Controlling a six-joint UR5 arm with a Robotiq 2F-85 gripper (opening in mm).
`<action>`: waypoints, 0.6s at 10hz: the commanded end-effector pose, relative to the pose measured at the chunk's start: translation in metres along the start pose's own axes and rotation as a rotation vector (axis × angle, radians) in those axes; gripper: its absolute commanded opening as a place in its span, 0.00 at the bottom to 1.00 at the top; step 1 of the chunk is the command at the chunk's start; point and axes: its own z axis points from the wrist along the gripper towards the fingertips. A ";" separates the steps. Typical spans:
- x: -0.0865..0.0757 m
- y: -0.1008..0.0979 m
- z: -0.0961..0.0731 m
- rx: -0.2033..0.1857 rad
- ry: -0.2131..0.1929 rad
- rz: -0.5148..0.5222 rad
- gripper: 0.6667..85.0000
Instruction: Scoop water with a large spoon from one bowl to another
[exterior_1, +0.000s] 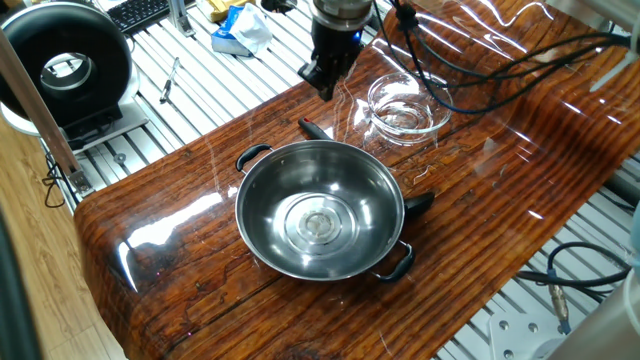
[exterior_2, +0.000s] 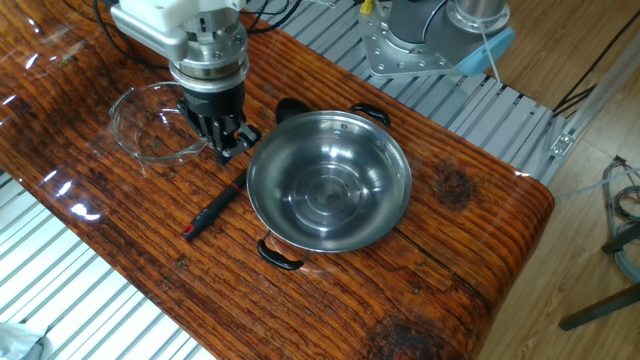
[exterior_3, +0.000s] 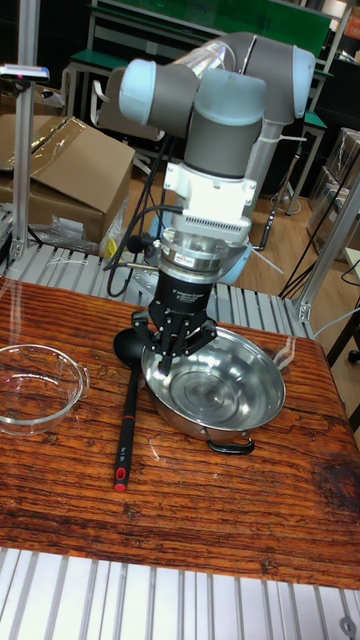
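The large steel bowl (exterior_1: 320, 210) (exterior_2: 330, 195) (exterior_3: 215, 390) stands mid-table; its shiny base shows rings, and I cannot make out the water for sure. The black ladle lies flat beside it, its handle (exterior_2: 215, 210) (exterior_3: 128, 415) pointing to the table edge and its scoop head (exterior_2: 290, 108) (exterior_3: 128, 345) by the steel bowl's rim. In one fixed view only the ladle's ends (exterior_1: 312, 127) show past the bowl. The small glass bowl (exterior_1: 405, 105) (exterior_2: 150, 122) (exterior_3: 35, 385) sits apart. My gripper (exterior_1: 325, 88) (exterior_2: 228, 148) (exterior_3: 178, 362) hangs above the ladle handle between the bowls, fingers together, holding nothing.
Black cables (exterior_1: 480, 60) trail over the table near the glass bowl. A round black device (exterior_1: 65, 70) and clutter sit off the table's far side. A cardboard box (exterior_3: 60, 170) stands behind the table.
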 end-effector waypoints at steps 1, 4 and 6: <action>0.005 0.002 0.010 -0.038 -0.021 0.010 0.00; 0.006 0.002 0.018 -0.053 -0.053 0.007 0.00; 0.006 0.003 0.020 -0.059 -0.055 0.013 0.00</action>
